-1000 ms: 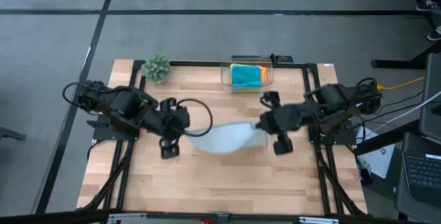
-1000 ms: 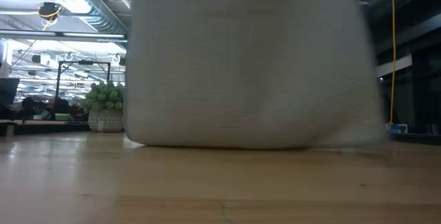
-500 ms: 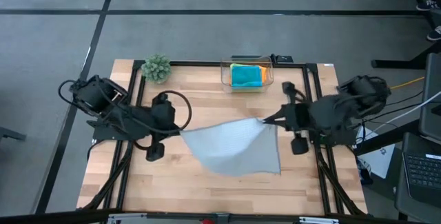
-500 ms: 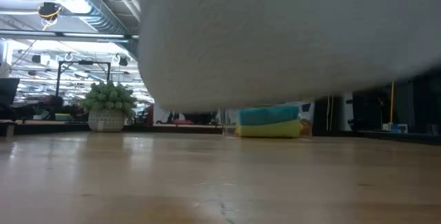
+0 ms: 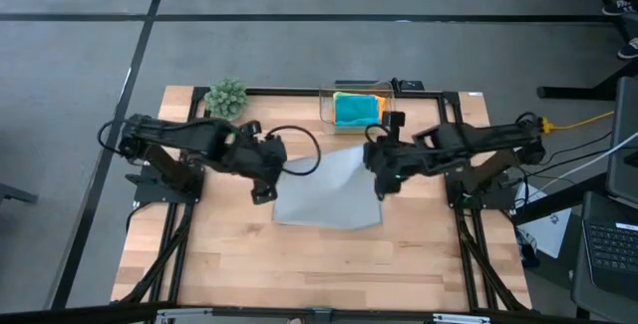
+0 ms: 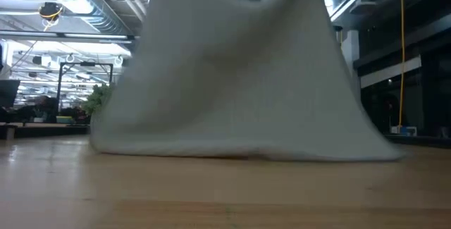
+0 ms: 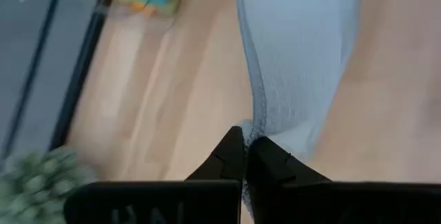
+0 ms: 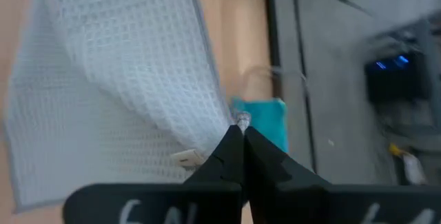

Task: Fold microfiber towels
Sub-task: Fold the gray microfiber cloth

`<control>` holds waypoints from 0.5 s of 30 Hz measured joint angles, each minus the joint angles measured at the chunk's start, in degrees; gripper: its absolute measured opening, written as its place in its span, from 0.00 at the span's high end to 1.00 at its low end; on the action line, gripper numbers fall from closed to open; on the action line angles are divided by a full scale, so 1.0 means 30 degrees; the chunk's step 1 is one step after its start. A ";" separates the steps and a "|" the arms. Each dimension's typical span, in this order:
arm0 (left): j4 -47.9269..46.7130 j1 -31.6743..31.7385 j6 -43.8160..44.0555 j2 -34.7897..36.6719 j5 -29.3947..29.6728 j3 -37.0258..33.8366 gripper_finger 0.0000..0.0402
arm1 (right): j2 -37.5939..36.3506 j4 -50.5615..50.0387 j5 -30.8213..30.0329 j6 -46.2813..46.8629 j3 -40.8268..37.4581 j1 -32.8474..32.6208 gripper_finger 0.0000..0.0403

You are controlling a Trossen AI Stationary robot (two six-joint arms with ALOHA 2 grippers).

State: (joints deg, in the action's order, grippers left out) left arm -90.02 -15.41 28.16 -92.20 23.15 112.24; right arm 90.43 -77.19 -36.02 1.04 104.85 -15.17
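Observation:
A light grey waffle-weave microfiber towel (image 5: pixel 324 192) hangs between my two grippers over the middle of the table. It slopes down from them to its near edge (image 6: pixel 239 154), which rests on the wood. My left gripper (image 5: pixel 269 169) is shut on the towel's far left corner. My right gripper (image 5: pixel 376 164) is shut on its far right corner. A turquoise towel (image 5: pixel 356 110) lies on an orange one inside a clear box at the far edge. My left gripper pinches the towel's far left corner (image 7: pixel 256 133) between its two shut fingers, coming slanting down from the table's left. The hemmed edge runs away from the fingertips. That corner is lifted clear. My right gripper pinches the far right corner (image 8: pixel 226 124) between its two shut fingers, slanting down from the table's right. A small label shows beside the fingertips. This corner is also held clear of the table.
The clear box (image 5: pixel 327 115) stands at the middle of the far edge, just beyond the towel. A small green plant (image 5: pixel 226 97) stands at the far left. Bare wood lies near the front edge and to both sides.
The towel, bunched between my grippers a second ago, was swung out toward the near edge and spread open in the air. Both grippers then moved toward the far edge, down and closer together. The towel's near edge has come down onto the table.

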 joint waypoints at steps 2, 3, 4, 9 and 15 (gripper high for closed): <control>0.0007 0.0713 -0.0543 -0.0007 0.0359 -0.1181 1.00 | 0.0000 0.0008 -0.0572 -0.0052 -0.0732 0.0523 1.00; 0.0002 0.1021 -0.0577 -0.0007 0.0646 -0.1719 1.00 | 0.0000 0.0066 -0.0796 -0.0039 -0.1065 0.0741 1.00; 0.0001 0.1311 -0.0565 -0.0007 0.0842 -0.2220 1.00 | -0.0009 0.0090 -0.0954 -0.0037 -0.1383 0.0961 1.00; 0.1154 0.2207 -0.0454 -0.0007 0.0940 -0.4616 1.00 | -0.0015 0.0144 -0.0987 -0.0038 -0.2739 0.1520 1.00; 0.2821 0.2501 -0.0605 -0.0015 0.0897 -0.5838 1.00 | -0.0029 0.0878 -0.0980 -0.0073 -0.3093 0.1578 1.00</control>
State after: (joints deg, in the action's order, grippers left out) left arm -81.55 -7.91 26.35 -92.25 25.85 94.72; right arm 90.35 -74.55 -38.96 0.82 95.57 -10.44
